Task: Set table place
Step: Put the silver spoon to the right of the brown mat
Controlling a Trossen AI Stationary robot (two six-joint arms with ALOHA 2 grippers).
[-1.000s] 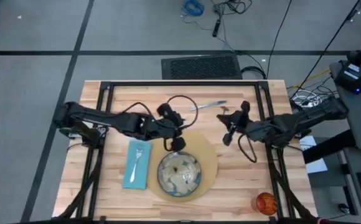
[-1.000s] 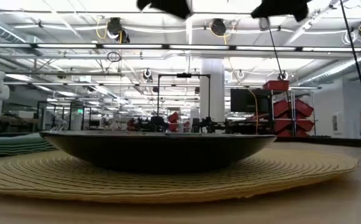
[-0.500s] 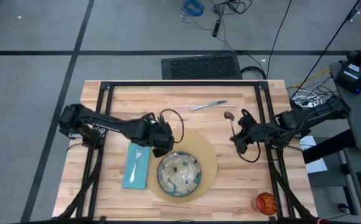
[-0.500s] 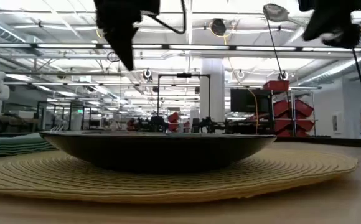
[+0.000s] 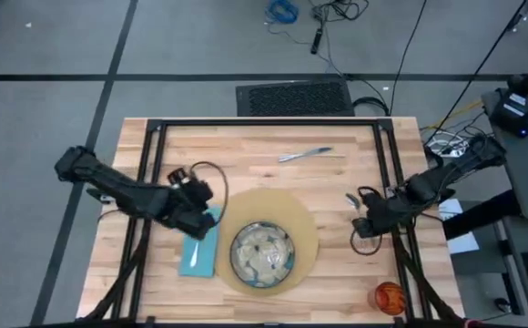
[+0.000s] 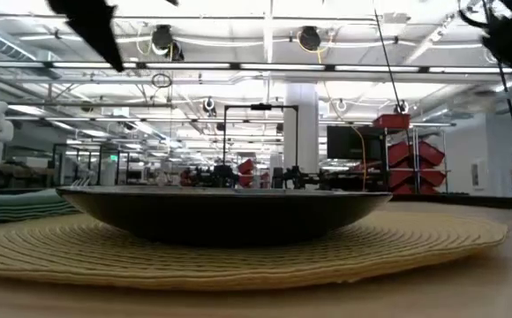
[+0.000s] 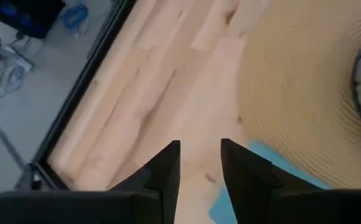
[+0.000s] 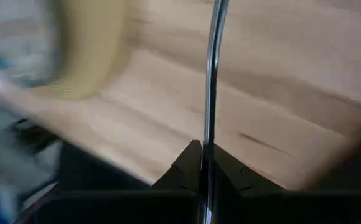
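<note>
The left pincer (image 5: 194,211) hovers over the teal napkin (image 5: 198,251) at the surface's (image 5: 246,150) left, its fingers slightly parted and holding nothing. Right of it sits the grey dish (image 5: 262,253) on the round placemat (image 5: 302,228); the knife (image 5: 305,155) lies at the far side, long axis across. The right pincer (image 5: 362,211) is clamped on a thin silver handle, probably the spoon (image 8: 211,81), just right of the placemat, so it likely goes down there. The orange cup (image 5: 388,297) waits at the near right corner.
</note>
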